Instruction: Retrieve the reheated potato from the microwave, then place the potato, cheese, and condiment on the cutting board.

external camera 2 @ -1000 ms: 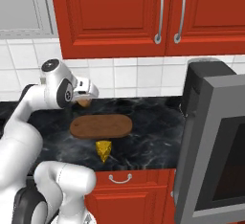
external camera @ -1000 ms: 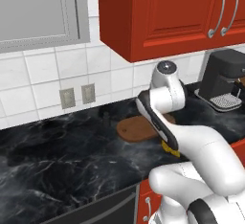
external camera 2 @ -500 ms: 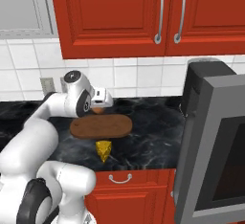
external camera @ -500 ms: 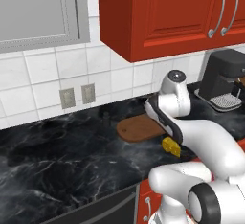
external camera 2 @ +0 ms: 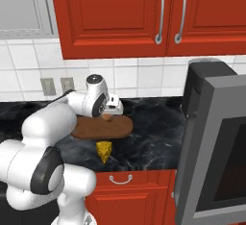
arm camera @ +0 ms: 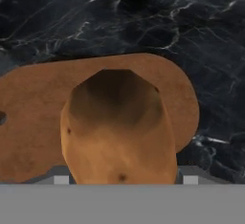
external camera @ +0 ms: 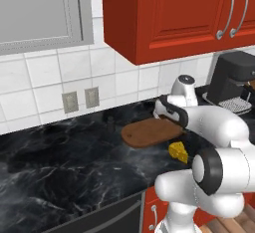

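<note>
Potato (arm camera: 117, 129) apparently lengthwise along pincer (external camera 2: 109, 116)

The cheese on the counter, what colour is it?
Yellow. The cheese shows best in the right base view.

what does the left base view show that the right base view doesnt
Left base view alone: the small dark condiment standing behind the board's left end. Right base view alone: the potato at the claw, over the board, and the grey microwave at the right. Both: the black coffee machine at the right, the cutting board, the cheese on the counter in front of it, and the wall outlets.
</note>
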You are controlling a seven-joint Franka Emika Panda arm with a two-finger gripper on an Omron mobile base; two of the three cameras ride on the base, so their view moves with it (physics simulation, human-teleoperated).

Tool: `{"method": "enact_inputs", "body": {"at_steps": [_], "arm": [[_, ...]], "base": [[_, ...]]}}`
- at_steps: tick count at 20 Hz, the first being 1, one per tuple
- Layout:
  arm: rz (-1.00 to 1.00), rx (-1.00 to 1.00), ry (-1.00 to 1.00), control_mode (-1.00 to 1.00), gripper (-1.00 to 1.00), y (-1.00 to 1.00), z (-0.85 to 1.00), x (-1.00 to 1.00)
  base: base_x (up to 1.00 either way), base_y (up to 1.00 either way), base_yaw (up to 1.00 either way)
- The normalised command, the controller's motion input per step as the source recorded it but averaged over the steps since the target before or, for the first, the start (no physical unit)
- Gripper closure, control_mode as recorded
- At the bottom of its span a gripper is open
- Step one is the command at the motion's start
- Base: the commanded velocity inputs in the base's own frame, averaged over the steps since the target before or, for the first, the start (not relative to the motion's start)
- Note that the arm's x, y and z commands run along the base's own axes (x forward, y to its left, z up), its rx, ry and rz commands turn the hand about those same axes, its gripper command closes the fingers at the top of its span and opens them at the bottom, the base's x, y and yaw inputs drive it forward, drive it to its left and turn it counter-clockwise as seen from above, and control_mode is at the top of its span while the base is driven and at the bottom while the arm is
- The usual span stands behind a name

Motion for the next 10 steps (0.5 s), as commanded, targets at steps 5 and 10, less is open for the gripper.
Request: {"method": "enact_inputs", "body": {"at_steps": [5,10], "arm": [[0.06,0.0,0.03,-1.0,1.0,-0.16,-0.41,0.26],[0.05,0.0,0.0,-1.0,1.0,-0.13,-0.39,0.35]], "base": [[0.0,0.0,0.0],[0.0,0.0,0.0]]}}
